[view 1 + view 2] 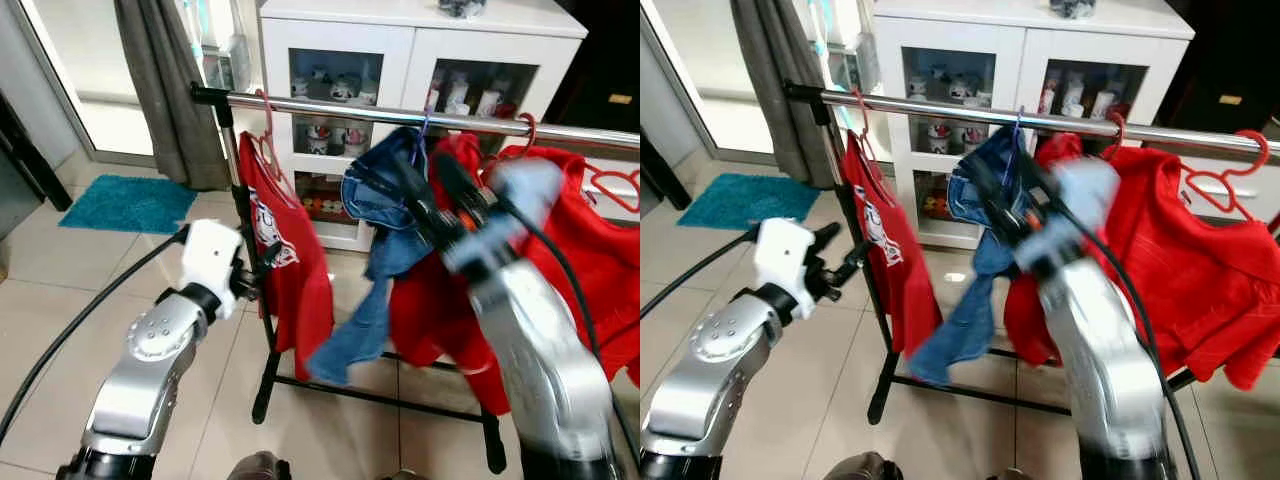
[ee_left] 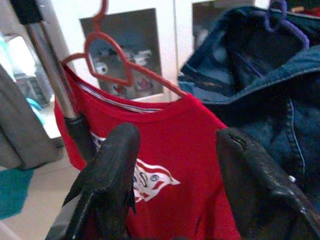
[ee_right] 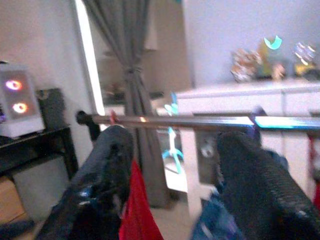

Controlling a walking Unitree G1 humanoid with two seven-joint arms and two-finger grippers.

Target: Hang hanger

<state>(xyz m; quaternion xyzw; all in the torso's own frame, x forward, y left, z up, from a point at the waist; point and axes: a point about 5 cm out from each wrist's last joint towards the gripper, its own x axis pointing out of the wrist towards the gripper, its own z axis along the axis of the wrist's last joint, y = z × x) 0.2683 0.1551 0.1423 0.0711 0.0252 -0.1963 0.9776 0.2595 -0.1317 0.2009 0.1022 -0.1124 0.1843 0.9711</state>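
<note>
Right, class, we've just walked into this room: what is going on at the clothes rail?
A humanoid robot stands at a metal clothes rail where a red T-shirt, a blue denim garment and a red jacket hang on hangers. Its right pincer, blurred, is raised beside the denim garment just under the rail, fingers apart with nothing between them. Its left pincer, also open, sits lower, pointing at the red T-shirt without touching it.
</note>
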